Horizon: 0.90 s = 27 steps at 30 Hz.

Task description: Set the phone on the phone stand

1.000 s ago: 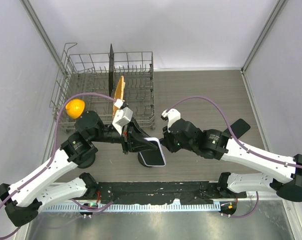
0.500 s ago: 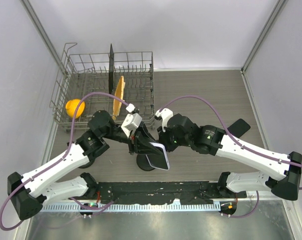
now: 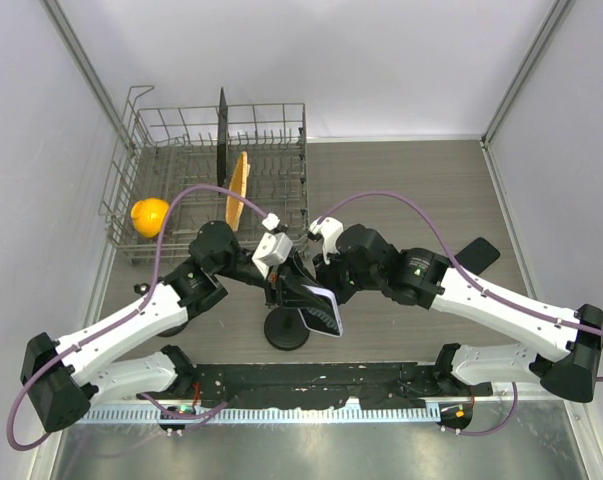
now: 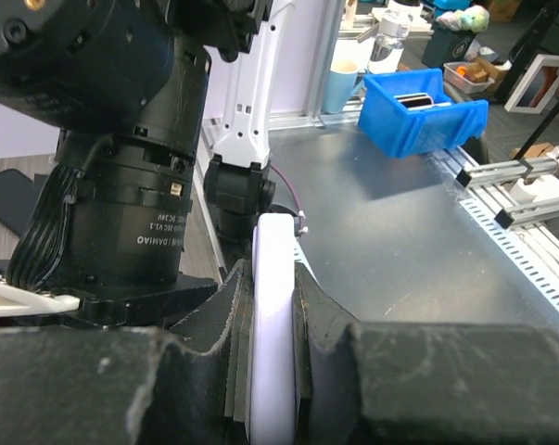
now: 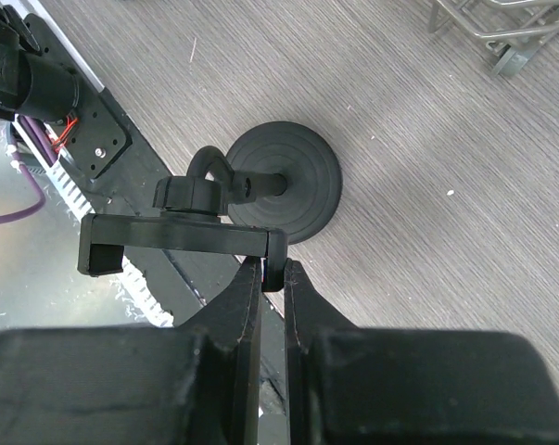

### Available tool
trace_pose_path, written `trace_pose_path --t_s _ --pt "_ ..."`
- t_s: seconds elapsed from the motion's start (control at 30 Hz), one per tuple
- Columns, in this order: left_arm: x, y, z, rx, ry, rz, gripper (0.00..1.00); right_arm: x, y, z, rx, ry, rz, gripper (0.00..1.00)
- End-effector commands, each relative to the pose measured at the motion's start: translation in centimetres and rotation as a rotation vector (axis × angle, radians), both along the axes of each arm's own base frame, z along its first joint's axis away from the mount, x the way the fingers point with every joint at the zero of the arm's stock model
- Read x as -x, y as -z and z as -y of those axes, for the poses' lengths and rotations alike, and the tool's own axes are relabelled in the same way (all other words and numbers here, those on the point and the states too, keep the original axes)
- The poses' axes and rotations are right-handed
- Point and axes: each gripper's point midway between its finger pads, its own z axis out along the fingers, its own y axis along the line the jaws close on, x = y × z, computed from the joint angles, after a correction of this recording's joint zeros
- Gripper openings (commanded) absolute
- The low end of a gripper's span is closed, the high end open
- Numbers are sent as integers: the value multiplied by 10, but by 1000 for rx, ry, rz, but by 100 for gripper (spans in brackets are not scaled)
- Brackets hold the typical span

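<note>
The phone, dark screen with a white edge, hangs tilted just right of the black phone stand's round base. My left gripper is shut on the phone; in the left wrist view its white edge stands upright between my jaws. My right gripper is shut on the stand's cradle. In the right wrist view the jaws pinch the end lip of the cradle bar, above the round base. Whether the phone touches the cradle I cannot tell.
A wire dish rack stands at the back left with a black plate and a yellowish board in it. An orange ball lies by its left side. A flat black object lies to the right.
My left gripper has carried the phone to the right and tilted it steeper, uncovering the stand's base. My right gripper has shifted a little left and stays close by the phone.
</note>
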Motion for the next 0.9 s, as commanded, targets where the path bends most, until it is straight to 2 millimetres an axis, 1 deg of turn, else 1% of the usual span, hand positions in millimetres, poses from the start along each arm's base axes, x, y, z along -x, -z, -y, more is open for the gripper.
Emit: trace_pose_path --t_s 0.0,0.07,0.3,0.57,0.73,0.87 --pt "-6 -13 3 48 -20 119 0 -2 -27 -15 -117 -41 43 1" --pt "-9 -6 4 16 -26 125 0 -3 -26 -15 -110 -39 41 1" --pt "-16 7 8 -34 -29 125 0 2 -27 -16 -109 -92 35 1" --pt "-15 5 11 -37 4 120 0 11 -22 -19 -93 -181 21 1" --pt "-16 7 8 -48 8 106 0 10 -25 -15 -93 -196 48 1" --pt "-18 10 8 -59 7 97 0 8 -35 -10 -115 -195 79 1"
